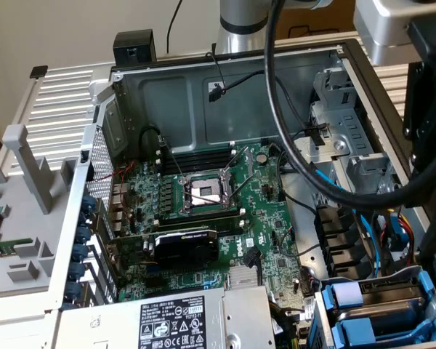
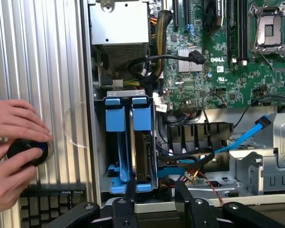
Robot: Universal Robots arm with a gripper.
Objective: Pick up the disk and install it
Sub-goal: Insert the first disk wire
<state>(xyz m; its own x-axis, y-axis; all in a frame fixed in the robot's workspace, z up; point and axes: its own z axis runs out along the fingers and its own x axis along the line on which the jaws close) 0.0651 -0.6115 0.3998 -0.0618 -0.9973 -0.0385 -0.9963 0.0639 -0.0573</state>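
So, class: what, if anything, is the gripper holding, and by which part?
Nothing. The gripper is open, its fingers apart and close to the disk sitting in its bay.

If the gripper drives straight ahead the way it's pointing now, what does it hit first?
Probably the blue plastic-framed disk in the silver metal drive cage, directly beyond the open gripper; depth is unclear.
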